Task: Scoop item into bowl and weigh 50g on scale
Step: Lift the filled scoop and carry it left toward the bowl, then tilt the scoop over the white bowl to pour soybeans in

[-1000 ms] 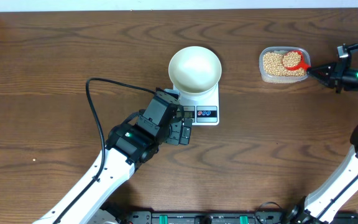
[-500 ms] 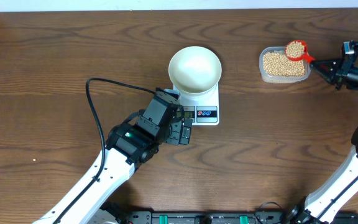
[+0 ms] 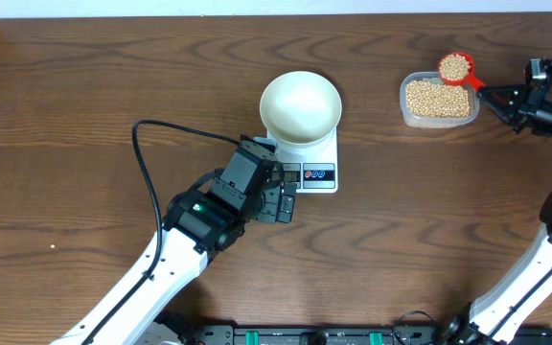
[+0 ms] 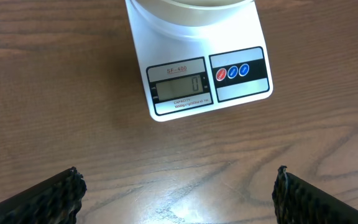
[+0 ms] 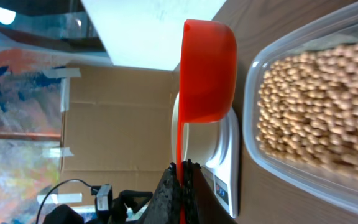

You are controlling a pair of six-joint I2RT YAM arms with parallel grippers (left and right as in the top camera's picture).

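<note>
A white bowl (image 3: 300, 103) stands empty on the white scale (image 3: 316, 175). In the left wrist view the scale (image 4: 201, 78) reads 0. My left gripper (image 3: 287, 201) is open and empty just in front of the scale, its fingertips (image 4: 58, 193) over bare wood. My right gripper (image 3: 499, 100) is shut on the handle of a red scoop (image 3: 455, 67) filled with tan beans, held above the far right edge of the clear tub of beans (image 3: 436, 101). In the right wrist view the scoop (image 5: 207, 71) is seen edge on beside the beans (image 5: 319, 112).
The table's far edge runs close behind the tub. A black cable (image 3: 156, 158) loops over the table beside my left arm.
My right gripper has lifted the scoop, full of beans, out of the tub and moved it toward the tub's far edge. The left arm has not moved.
</note>
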